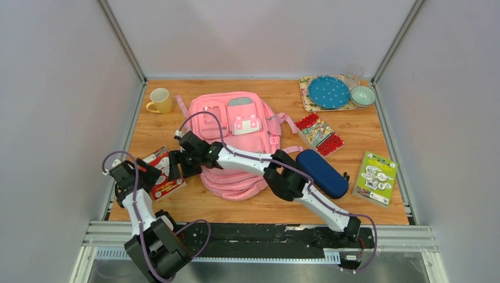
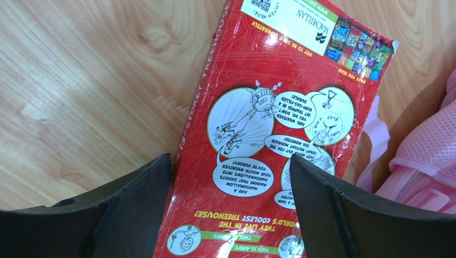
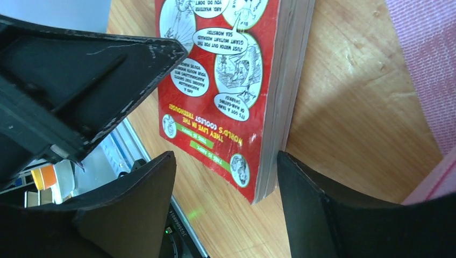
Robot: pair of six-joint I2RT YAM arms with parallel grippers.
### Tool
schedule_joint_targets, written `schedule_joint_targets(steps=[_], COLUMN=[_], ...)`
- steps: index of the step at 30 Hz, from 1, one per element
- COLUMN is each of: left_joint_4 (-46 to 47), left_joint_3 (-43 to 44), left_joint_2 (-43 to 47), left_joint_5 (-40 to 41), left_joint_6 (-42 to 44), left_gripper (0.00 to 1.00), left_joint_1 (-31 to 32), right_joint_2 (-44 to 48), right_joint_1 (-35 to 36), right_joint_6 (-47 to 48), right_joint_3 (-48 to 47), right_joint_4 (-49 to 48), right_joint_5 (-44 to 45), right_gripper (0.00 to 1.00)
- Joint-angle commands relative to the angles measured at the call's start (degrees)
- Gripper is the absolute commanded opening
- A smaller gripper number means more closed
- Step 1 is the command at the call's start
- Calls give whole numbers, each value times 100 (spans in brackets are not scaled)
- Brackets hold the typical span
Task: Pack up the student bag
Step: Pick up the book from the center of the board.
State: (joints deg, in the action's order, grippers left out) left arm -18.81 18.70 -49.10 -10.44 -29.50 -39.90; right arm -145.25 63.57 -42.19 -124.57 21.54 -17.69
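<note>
Hovering with jaws wide, the left gripper and right gripper straddle a red book; the student bag lies just beside, outside both sets of fingers.

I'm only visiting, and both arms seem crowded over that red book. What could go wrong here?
The open left gripper and right gripper hang close together over one book; they might bump. The book lies flat on the table, so fingers may push it rather than lift it.
</note>
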Motion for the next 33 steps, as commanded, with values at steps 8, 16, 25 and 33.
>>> schedule_joint_targets(steps=[8,16,25,33], left_joint_4=[44,149,220,115], left_joint_3=[-323,-463,-622,-587], left_joint_2=[24,102,243,313], left_joint_5=[-1056,-1390,-1655,-1524], left_joint_6=[-109,-109,-74,-74], left_gripper=[74,64,52,46], left_joint_1=[-44,-35,-35,-35], right_joint_2=[-109,427,278,401], right_joint_1=[-29,-187,-178,-170], right_joint_6=[-412,-359,-667,-545], right_joint_3=[283,865,750,803], right_joint_4=[-457,-1345,-1617,-1198], right_joint_5=[-551,-1157,-1474,-1088], right_gripper=[48,31,41,0])
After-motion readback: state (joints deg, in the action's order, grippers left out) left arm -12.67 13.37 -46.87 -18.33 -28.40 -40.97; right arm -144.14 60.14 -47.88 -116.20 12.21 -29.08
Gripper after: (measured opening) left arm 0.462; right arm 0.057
